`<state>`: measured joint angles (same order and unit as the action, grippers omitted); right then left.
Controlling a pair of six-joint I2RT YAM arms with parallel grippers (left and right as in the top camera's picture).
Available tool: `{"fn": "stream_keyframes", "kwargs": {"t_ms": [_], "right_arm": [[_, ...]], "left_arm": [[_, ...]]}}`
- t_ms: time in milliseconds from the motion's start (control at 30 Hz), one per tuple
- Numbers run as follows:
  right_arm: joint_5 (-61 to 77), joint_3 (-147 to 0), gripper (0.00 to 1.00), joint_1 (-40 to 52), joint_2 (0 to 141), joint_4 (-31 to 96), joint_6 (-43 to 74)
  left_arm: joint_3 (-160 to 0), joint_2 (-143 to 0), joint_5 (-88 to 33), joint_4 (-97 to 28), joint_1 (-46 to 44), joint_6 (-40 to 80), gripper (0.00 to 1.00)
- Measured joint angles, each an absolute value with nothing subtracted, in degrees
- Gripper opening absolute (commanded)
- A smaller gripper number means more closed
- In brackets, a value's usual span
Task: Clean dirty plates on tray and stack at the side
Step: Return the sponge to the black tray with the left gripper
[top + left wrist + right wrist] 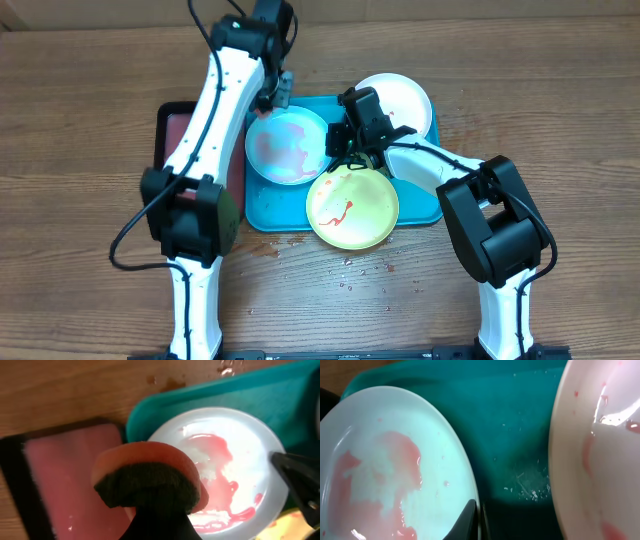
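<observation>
The light blue plate point(288, 145), smeared with thinned red sauce, lies on the turquoise tray point(268, 215). My right gripper point(341, 140) is shut on that plate's right rim; in the right wrist view its fingers point(468, 521) pinch the edge of the light blue plate point(385, 470). My left gripper point(277, 92) is shut on a salmon sponge with a dark scouring face point(147, 477), held over the plate's point(235, 475) far-left edge. The lime green plate point(352, 207) with a red streak overlaps the tray's front rim. The white plate point(398, 100) sits at the tray's back right corner.
A smaller black tray of reddish liquid point(175, 130) lies left of the turquoise tray, under my left arm. Sauce drops spot the wooden table point(350, 268) in front of the tray. The white plate point(600, 460) is close on the right of my right gripper.
</observation>
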<state>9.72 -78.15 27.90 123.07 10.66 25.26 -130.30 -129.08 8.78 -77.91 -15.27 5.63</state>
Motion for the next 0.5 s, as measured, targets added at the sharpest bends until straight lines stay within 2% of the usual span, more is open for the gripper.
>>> {"fn": "stream_keyframes", "kwargs": {"t_ms": [133, 333, 500], "right_arm": [[10.0, -79.3, 0.04, 27.9, 123.1, 13.1, 25.3], [10.1, -81.1, 0.04, 27.9, 123.0, 16.8, 25.2], [9.6, -82.2, 0.04, 27.9, 122.3, 19.8, 25.1]], "left_arm": [[-131.3, -125.6, 9.1, -81.2, -12.9, 5.6, 0.05], [-131.8, -122.9, 9.0, -87.8, -4.2, 5.8, 0.04], [-128.5, -122.8, 7.8, -86.2, 1.7, 5.8, 0.05]]}}
